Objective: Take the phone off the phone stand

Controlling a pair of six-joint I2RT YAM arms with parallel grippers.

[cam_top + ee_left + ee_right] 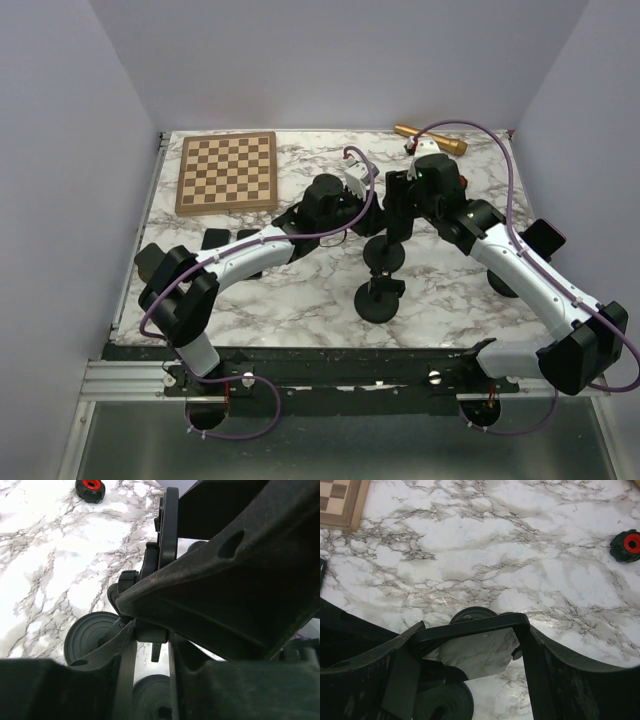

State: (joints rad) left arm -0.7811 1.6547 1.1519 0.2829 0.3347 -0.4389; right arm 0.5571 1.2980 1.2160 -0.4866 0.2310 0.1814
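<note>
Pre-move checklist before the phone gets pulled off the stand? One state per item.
1. Phone sits between the right hand fingers, one finger on each side: ok.
2. Right hand firmly closed on the phone: cannot tell, contact is not clear in the right wrist view.
3. Left hand bracing the phone stand: cannot tell; it is close, but the touch point is hidden.
4. Stand base flat on the table: ok.
5. Chessboard and red knob away from the stand: ok.
</note>
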